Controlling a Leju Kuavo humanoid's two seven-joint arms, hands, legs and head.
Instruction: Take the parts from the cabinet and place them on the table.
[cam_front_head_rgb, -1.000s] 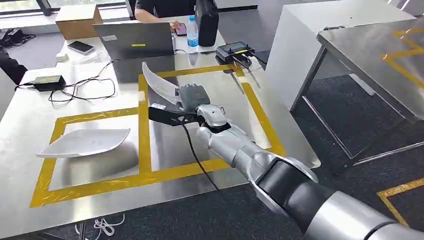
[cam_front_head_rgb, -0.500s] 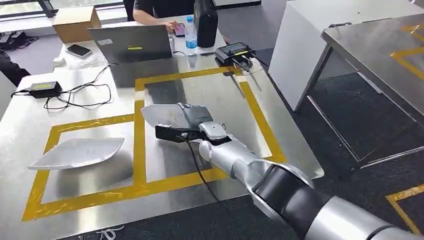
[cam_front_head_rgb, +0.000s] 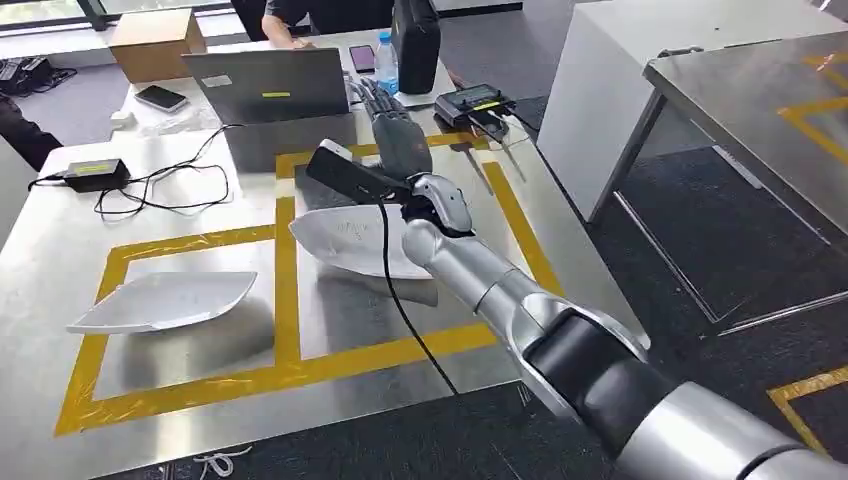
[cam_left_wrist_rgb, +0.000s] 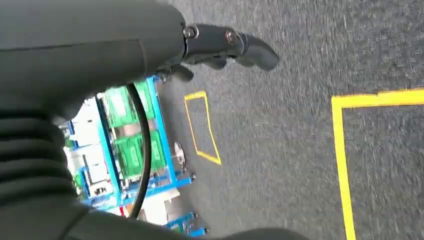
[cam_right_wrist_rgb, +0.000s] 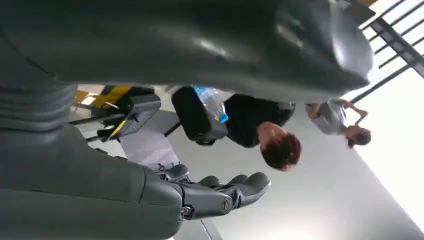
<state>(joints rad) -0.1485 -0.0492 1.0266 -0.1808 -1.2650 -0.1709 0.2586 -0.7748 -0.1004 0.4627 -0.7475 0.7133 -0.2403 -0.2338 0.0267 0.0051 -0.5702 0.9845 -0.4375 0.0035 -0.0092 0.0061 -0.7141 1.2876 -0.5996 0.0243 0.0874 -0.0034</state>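
Note:
A white curved part (cam_front_head_rgb: 350, 240) lies flat on the steel table (cam_front_head_rgb: 200, 385), inside the right-hand square of yellow tape. My right hand (cam_front_head_rgb: 398, 135) is raised above and just behind it, fingers stretched out and apart, holding nothing; its fingers (cam_right_wrist_rgb: 225, 192) also appear in the right wrist view. A second white part (cam_front_head_rgb: 165, 300) rests in the left-hand taped square. My left hand (cam_left_wrist_rgb: 220, 45) hangs over the dark floor, with nothing in it and its fingers loosely extended.
At the table's far end are a laptop (cam_front_head_rgb: 270, 80), a water bottle (cam_front_head_rgb: 386, 62), a black device (cam_front_head_rgb: 475, 100), a phone (cam_front_head_rgb: 160, 96) and a power adapter (cam_front_head_rgb: 92, 168) with cables. A person (cam_front_head_rgb: 300, 15) sits behind. Another steel table (cam_front_head_rgb: 760, 110) stands right.
My right hand lowered the white part onto the table, let go of it, and rose with its fingers spread. The camera shifted slightly.

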